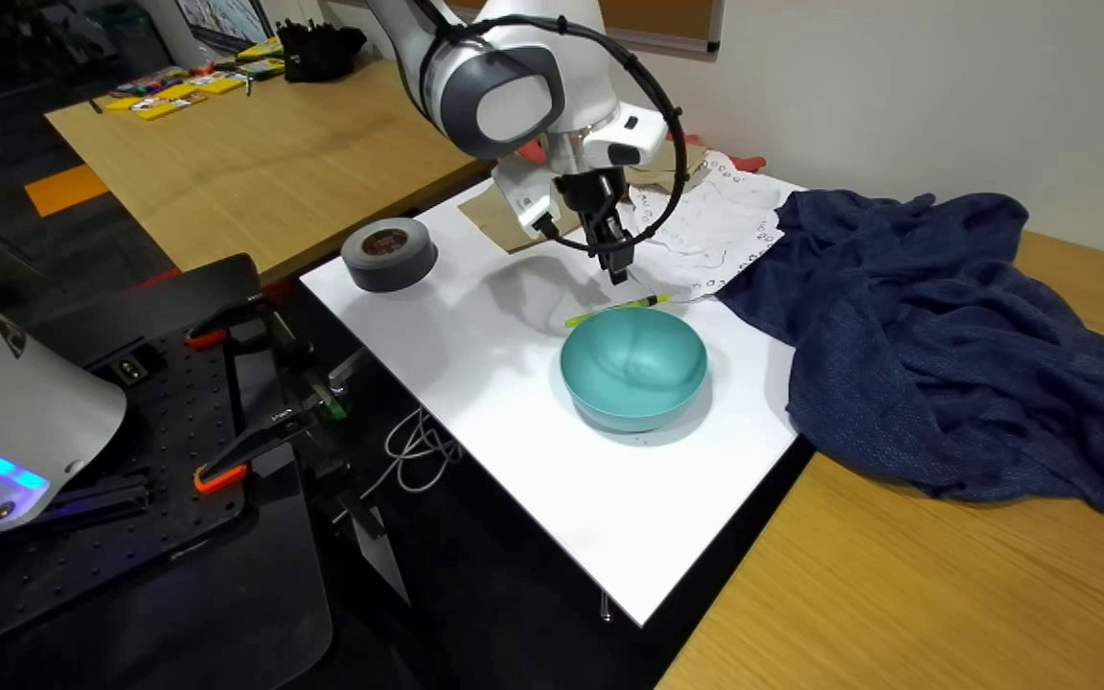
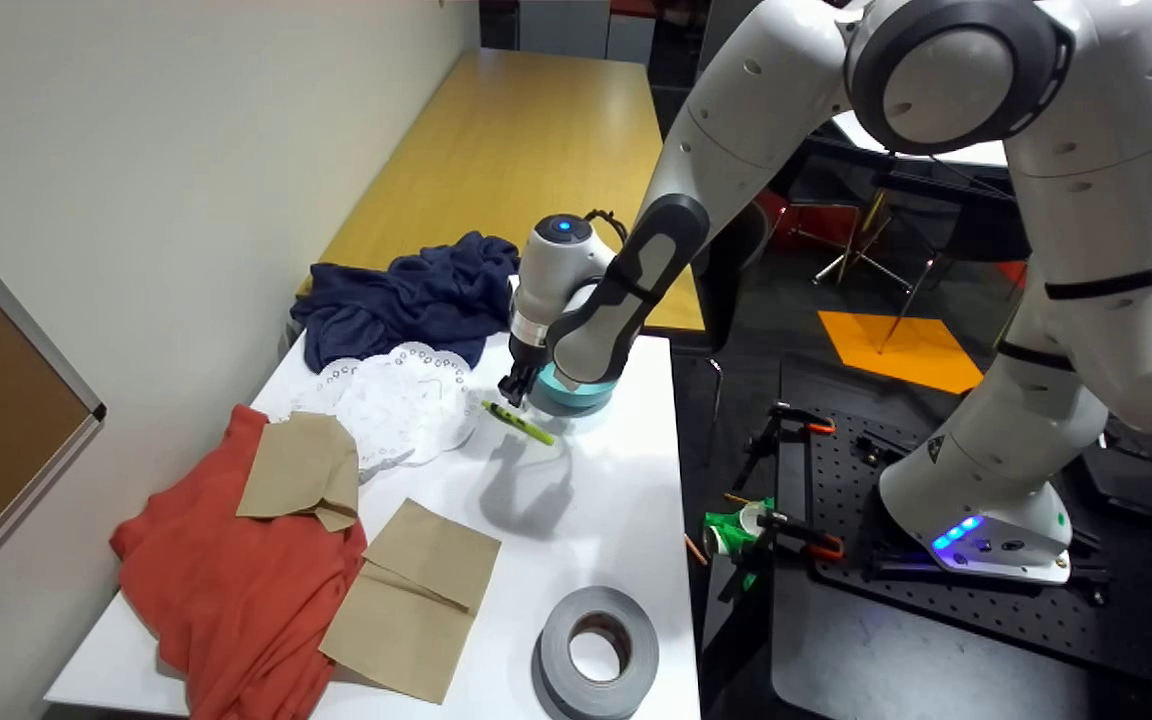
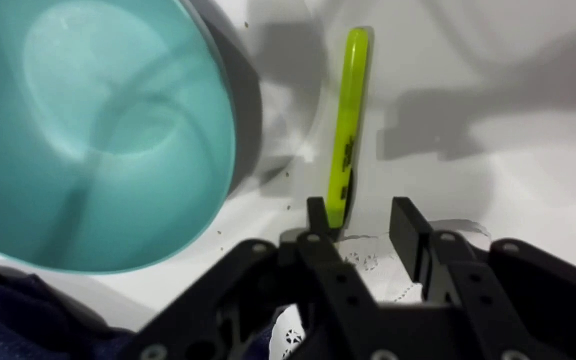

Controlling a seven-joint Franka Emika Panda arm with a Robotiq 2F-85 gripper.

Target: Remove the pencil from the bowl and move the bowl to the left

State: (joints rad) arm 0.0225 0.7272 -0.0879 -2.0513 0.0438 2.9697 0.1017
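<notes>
Spreading across the middle of an exterior view, the white tabletop (image 1: 514, 383) carries a job that I judge to be at its second step: the removal looks done, the shift to the left yet to be made. Below centre, bare surface narrows to a corner. At right, a navy cloth (image 1: 916, 355) covers the tabletop's margin and would hem in travel that way. Just right of centre sits the turquoise bowl (image 1: 633, 369), upright, well in from the tabletop's left edge. In the wrist view, at lower centre, the black Robotiq gripper (image 3: 360, 215) has its jaws partly open and holds nothing; the next move seems to call for raising it, then lowering it to straddle the bowl's rim. A roll of grey duct tape (image 1: 397, 273) lies flat left of centre in an exterior view, bounding the white stretch there; whose left the task means I cannot tell. Smallest, the yellow-green highlighter pen (image 3: 347, 125), the task's pencil, lies on the tabletop at upper centre of the wrist view, near the bowl but apart from it. One end appears beside a fingertip (image 3: 316, 215), but the gripper is well above it, not touching. A low sweep could roll it.
</notes>
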